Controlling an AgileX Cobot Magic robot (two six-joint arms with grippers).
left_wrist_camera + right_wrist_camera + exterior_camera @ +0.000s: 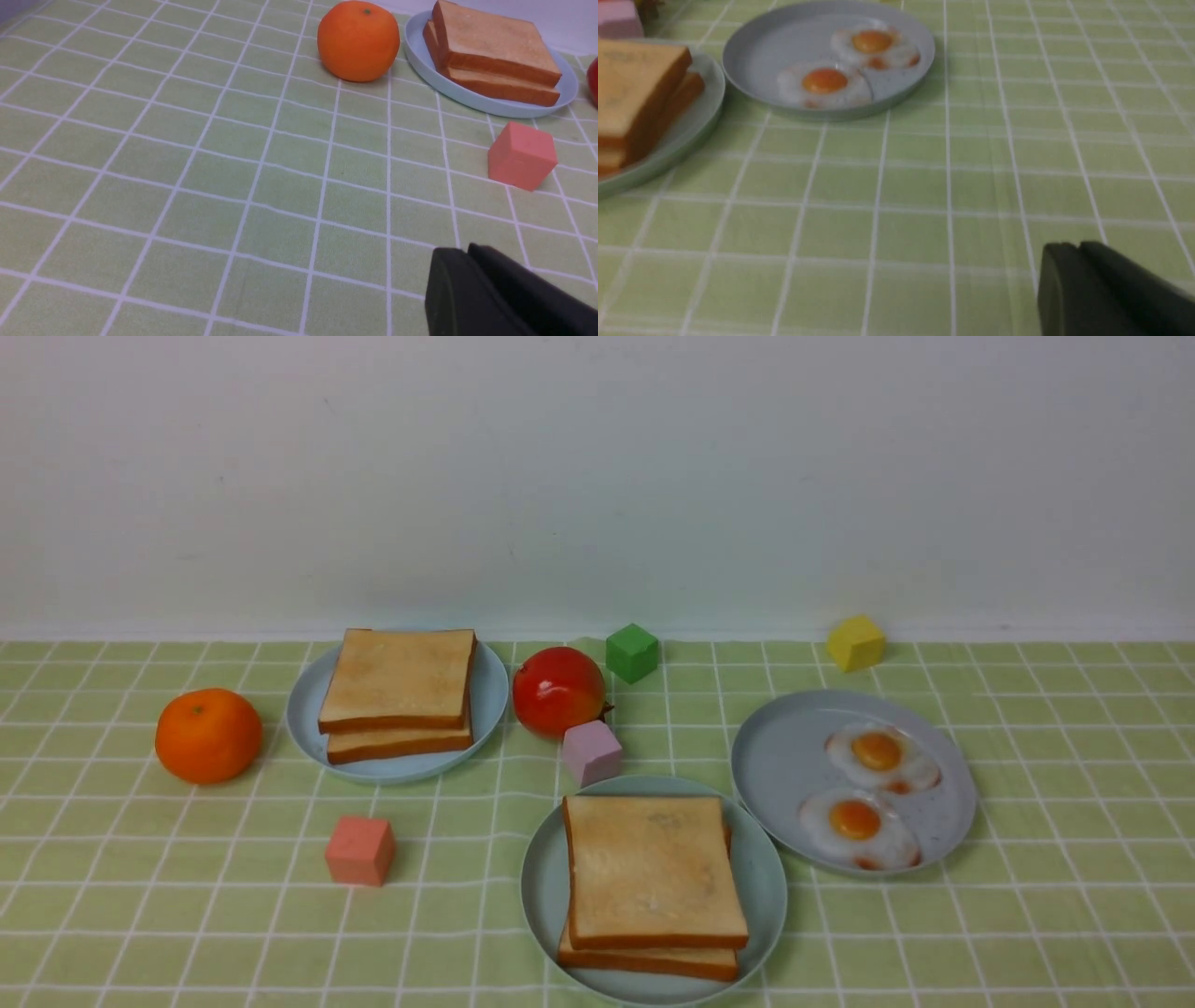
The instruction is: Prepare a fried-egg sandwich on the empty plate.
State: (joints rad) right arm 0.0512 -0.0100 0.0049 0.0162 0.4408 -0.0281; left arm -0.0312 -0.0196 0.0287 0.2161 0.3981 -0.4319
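Two toast slices (653,873) stacked on the mint plate (766,887), any egg between them hidden; two fried eggs (859,826) left; both grippers pressed together, empty

The place reads as a staged tabletop in a lab or test room, dressed to suggest a kitchen. A green checked tablecloth (187,915) with white grid lines covers the whole surface and ends at 12 o'clock against a bare white wall (597,476) with no fittings. The food is toy-like: glossy fried eggs (882,758) on a grey-blue speckled plate (784,756) at 3 o'clock and toast slices (397,677) on a light blue plate (490,709) at 10 o'clock. Plain coloured foam cubes, such as the yellow cube (855,642) at 1 o'clock and the green cube (632,652) at 12 o'clock, lie scattered among them.
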